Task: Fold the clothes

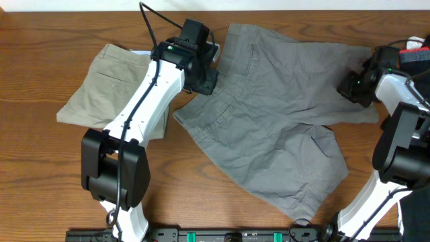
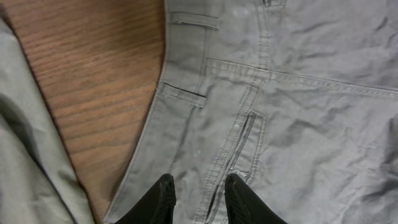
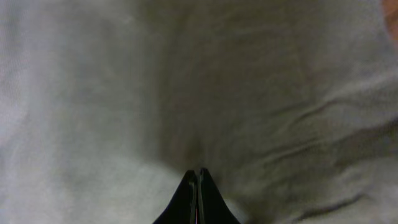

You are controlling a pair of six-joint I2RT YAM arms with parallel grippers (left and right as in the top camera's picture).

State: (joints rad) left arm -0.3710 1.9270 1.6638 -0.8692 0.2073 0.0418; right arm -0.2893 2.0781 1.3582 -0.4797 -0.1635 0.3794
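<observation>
The khaki trousers (image 1: 107, 84) look folded on the tabletop (image 1: 40, 168); the grey trousers (image 1: 282, 114) sprawl beside them, unfolded. Left jaws stand narrowly parted over the waistband (image 2: 168, 137) (grip unclear); right jaws are closed at a leg end.

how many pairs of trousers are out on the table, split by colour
grey trousers: 1
khaki-beige trousers: 1
total: 2
</observation>
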